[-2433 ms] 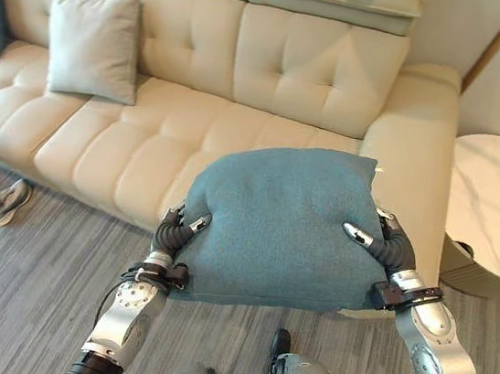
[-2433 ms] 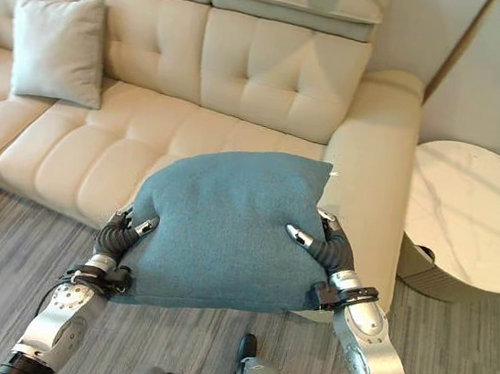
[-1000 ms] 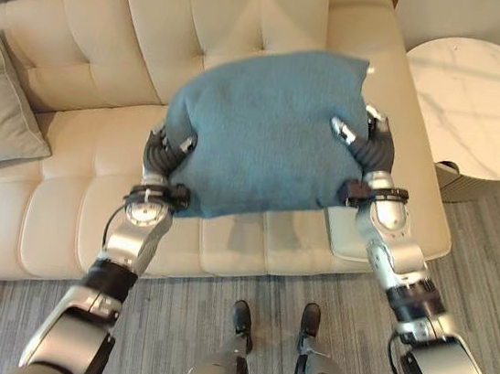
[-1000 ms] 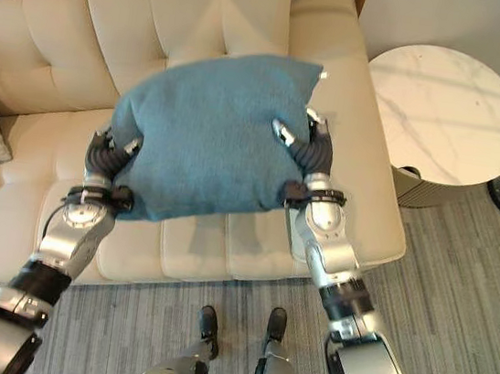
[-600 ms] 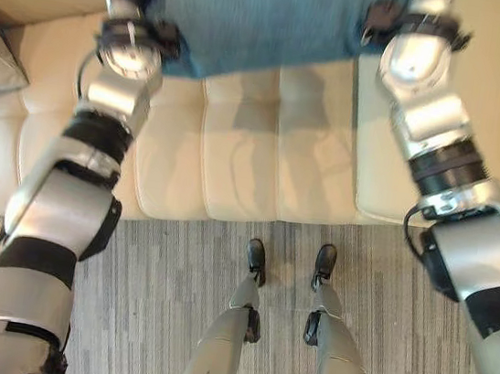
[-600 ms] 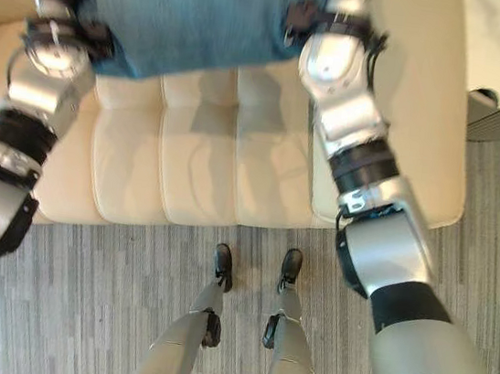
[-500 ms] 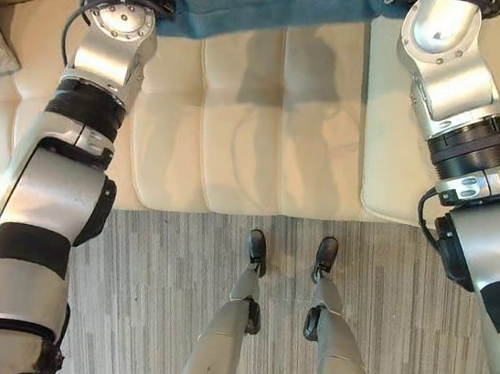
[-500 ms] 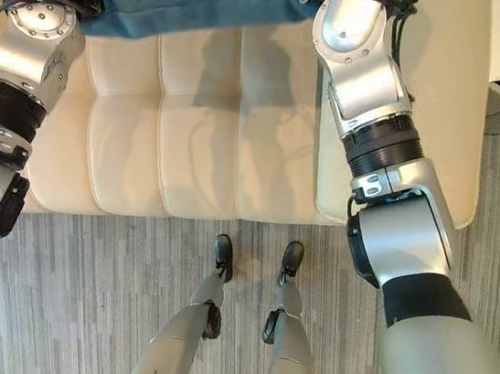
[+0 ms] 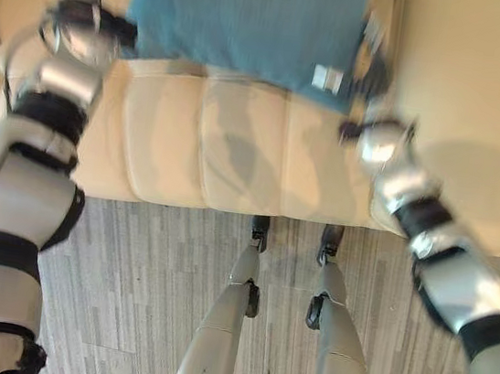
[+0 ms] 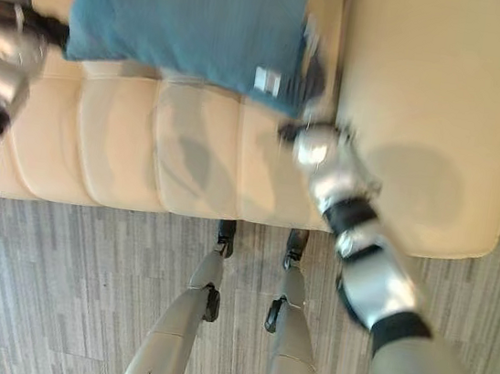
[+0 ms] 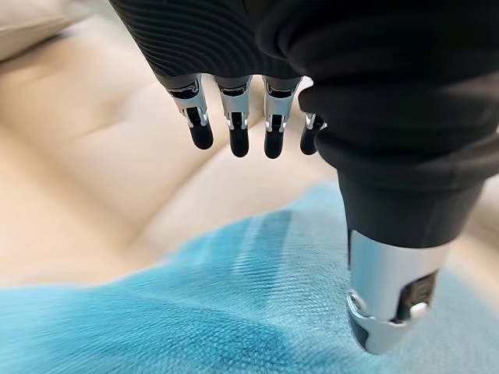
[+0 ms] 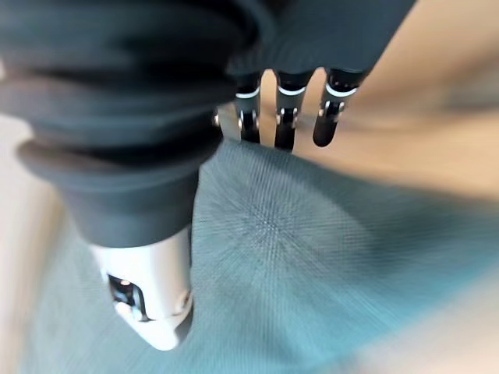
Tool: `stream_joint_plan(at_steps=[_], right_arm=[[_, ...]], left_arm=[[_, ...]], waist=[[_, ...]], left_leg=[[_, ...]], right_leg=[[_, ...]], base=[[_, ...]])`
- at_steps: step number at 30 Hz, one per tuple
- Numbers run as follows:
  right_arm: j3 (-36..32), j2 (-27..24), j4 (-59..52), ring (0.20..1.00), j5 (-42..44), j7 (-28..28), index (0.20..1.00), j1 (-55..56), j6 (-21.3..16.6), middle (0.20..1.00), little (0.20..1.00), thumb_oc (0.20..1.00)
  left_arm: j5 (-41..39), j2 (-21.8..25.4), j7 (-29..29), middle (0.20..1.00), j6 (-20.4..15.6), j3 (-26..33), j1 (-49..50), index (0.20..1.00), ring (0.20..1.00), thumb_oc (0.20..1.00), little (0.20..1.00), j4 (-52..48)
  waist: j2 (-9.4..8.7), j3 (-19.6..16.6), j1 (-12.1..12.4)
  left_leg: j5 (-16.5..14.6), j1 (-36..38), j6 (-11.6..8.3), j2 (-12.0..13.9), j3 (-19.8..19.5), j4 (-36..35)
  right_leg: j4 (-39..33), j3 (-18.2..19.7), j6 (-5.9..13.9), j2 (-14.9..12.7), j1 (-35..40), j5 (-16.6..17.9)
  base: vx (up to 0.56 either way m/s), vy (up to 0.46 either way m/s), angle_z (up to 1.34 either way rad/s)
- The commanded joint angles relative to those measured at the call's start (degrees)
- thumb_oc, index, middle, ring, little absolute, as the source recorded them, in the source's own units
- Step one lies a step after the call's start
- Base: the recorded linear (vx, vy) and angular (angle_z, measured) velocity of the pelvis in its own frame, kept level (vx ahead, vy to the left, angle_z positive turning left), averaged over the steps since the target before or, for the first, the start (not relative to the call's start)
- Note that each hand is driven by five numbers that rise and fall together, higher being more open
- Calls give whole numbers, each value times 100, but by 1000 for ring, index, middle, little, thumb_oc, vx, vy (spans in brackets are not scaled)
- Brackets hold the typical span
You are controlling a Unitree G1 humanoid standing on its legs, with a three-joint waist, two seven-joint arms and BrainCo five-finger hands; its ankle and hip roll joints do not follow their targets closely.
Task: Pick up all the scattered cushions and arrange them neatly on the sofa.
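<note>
Two hands, left (image 11: 257, 93) and right (image 12: 257, 86), fingers straight, flank the cushion (image 9: 254, 12) on the sofa (image 9: 235, 157). Placing step; next, withdraw cleanly.

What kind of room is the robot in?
Probably a living room or lounge. There is a big cream sofa with padded seat sections, a teal cushion lying on it, and grey wood-look flooring in front.
</note>
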Motion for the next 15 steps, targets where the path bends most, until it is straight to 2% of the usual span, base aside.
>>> stream_joint_plan(at_steps=[1,2,5,9,12,15], right_arm=[[-200,336,-63,1000,-73,113,1000,-937,-413,1000,1000,1000],[-336,223,-217,1000,30,151,1000,-765,-422,1000,1000,1000],[-579,15,-505,1000,194,150,1000,-602,-442,1000,1000,1000],[-907,-287,-958,1000,306,162,1000,-408,-481,1000,1000,1000],[-1267,-771,-1797,1000,172,224,1000,-44,-515,1000,1000,1000],[-1432,-964,-2268,1000,129,340,1000,303,-524,1000,1000,1000]], left_arm=[[102,185,28,1000,-180,208,-523,1000,1000,1000,1000,77],[-65,178,10,1000,-239,536,-6,1000,1000,1000,1000,-143],[-227,252,28,1000,-358,934,590,1000,1000,1000,1000,-601],[-261,379,21,1000,-482,1261,1094,1000,1000,1000,1000,-1245],[-219,444,20,1000,-680,1667,1716,1000,1000,1000,1000,-2245],[-136,427,-72,1000,-782,1903,2201,1000,1000,1000,1000,-2838]], waist=[[-123,118,85],[-152,143,81],[-162,169,71],[-180,164,58],[-222,103,61],[-235,49,49]], left_leg=[[-1310,480,-468,-153,175,-38],[-1321,532,-475,-143,188,-38],[-1358,661,-479,-139,203,-38],[-1410,855,-489,-136,216,-38],[-1465,1140,-504,-151,230,-38],[-1513,1359,-502,-154,248,-38]], right_leg=[[-493,63,660,-1,204,-96],[-494,61,646,1,236,-98],[-496,57,632,2,353,-112],[-500,29,621,-15,520,-127],[-510,-20,613,-25,824,-178],[-514,-48,608,-47,1056,-215]], base=[[-22,19,-5],[-29,20,-3],[-34,18,-9],[-37,6,-17],[-47,-13,-13],[0,0,0]])
